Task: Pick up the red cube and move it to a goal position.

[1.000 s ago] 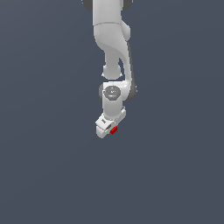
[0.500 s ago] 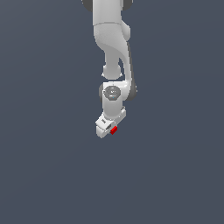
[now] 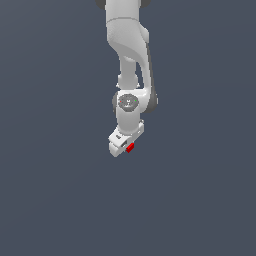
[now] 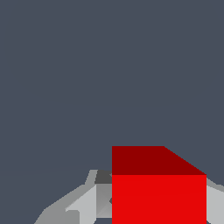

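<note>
A flat, dark slate-grey background fills both views, with no edge or seam visible. Against it, in the exterior view, 1 white Franka Panda arm hangs down from the top of the picture, its thick upper links narrowing to a round grey-faced wrist joint directly above the hand. Below that joint sits the white gripper, tilted so that its lower end leans toward the exterior view's left.

The red cube shows as a tiny bright patch at the gripper's lower end, on the side toward the exterior view's right, touching the white body and much smaller than it. In the wrist view the red cube looms large, 2 faces visible: a bright one and a darker one adjoining it. Pale grey fingers flank the cube on both sides, pressed against it, so the jaws stand clamped on the cube. Whether the cube rests on a surface or is lifted clear of it cannot be told from either view.
</note>
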Tool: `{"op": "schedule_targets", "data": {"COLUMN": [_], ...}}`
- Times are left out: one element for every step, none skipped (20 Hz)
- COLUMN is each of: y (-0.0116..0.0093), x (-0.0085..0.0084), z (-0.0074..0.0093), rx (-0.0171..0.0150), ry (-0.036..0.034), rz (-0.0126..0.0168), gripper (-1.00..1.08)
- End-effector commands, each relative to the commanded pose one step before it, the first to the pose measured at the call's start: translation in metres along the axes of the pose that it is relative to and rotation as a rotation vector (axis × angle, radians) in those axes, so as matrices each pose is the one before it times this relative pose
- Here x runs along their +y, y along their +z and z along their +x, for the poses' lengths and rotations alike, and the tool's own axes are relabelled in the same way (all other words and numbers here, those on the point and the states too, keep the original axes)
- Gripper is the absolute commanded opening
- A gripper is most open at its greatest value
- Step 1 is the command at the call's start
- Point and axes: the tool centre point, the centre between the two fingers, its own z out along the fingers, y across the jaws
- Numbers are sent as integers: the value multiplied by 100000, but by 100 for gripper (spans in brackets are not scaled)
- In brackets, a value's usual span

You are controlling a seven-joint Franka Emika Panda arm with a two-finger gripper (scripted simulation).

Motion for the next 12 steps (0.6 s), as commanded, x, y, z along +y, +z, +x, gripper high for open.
{"op": "schedule_targets", "data": {"y": [-1388, -652, -704, -755, -804, -855, -904, -948, -984, -1010, -1030, -1032], "x": [336, 152, 165, 177, 173, 201, 214, 225, 229, 243, 249, 252], "z": [308, 132, 143, 155, 183, 178, 189, 200, 215, 217, 223, 225], "rx": [99, 0, 0, 0, 36, 0, 0, 0, 33, 0, 0, 0], "ry": [-27, 0, 0, 0, -46, 0, 0, 0, -22, 0, 0, 0], "rz": [-98, 0, 0, 0, 38, 0, 0, 0, 29, 0, 0, 0], "gripper": [-100, -100, -100, -100, -100, -100, -100, -100, -100, -100, -100, -100]}}
